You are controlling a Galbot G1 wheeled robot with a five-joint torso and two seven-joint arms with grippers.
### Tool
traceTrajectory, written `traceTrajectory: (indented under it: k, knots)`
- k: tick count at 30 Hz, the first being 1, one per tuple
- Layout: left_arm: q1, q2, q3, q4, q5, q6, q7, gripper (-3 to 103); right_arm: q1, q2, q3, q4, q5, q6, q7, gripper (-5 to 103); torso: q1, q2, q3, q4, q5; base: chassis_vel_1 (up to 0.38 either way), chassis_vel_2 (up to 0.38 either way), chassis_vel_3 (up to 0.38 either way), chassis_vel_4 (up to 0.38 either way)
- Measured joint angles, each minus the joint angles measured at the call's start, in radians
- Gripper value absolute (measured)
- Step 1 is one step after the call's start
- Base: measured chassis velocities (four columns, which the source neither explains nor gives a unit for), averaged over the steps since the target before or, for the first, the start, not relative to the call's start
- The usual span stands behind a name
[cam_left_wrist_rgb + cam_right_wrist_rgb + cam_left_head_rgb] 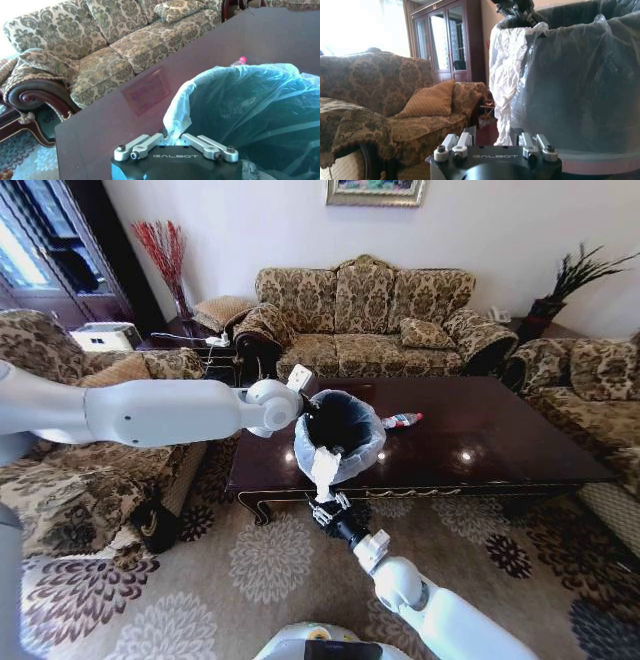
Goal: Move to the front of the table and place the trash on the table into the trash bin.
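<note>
The trash bin (pixel 340 435), dark with a whitish bag puffed over its rim, is at the front left part of the dark glossy table (pixel 500 445). Whether it rests on the wood I cannot tell. My left gripper (pixel 306 404) is shut on the bin's rim and bag (pixel 175 135). A loose white tail of the bag (pixel 504 93) hangs down between the spread fingers of my right gripper (pixel 331 504), which is open just below the bin at the table's front edge. A clear plastic bottle (pixel 404 420) with a red cap (pixel 242 60) lies on the table to the right of the bin.
A patterned sofa (pixel 365 320) stands behind the table, with armchairs at the left (pixel 90 450) and the right (pixel 590 390). A small side table (pixel 190 340) sits at the back left. Patterned carpet (pixel 270 560) lies before the table.
</note>
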Motion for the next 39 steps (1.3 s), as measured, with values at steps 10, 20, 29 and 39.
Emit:
traceTrajectory:
  k: [10, 20, 29, 39]
  knots:
    - [0.002, -0.001, -0.004, 0.001, 0.002, 0.0, 0.001, 0, -0.003, -0.004, 0.002, 0.011, 0.005, -0.001, 0.0, 10, 0.0, 0.0, 0.0, 0.0, 0.0001, 0.0, 0.0, 0.0, 0.0]
    - [-0.001, -0.024, 0.005, -0.011, 0.004, 0.0, 0.001, 0, -0.068, -0.085, 0.088, 0.155, 0.0, 0.027, 0.0, 0, 0.0, 0.0, 0.0, 0.0, 0.0002, 0.0, 0.0, 0.0, 0.0]
    - [0.0, -0.054, 0.009, -0.039, 0.013, -0.002, -0.004, 0, -0.052, -0.2, 0.178, 0.337, 0.066, 0.065, 0.0, 0, 0.0, 0.0, 0.0, -0.0001, 0.0, 0.0, 0.0, 0.0, 0.0]
    - [-0.011, -0.107, 0.019, -0.136, 0.005, -0.005, -0.031, 0, 0.125, -0.158, 0.169, 0.352, 0.246, -0.045, 0.0, 0, 0.0, 0.0, 0.0, 0.0001, 0.0, 0.0, 0.0, 0.0, 0.0]
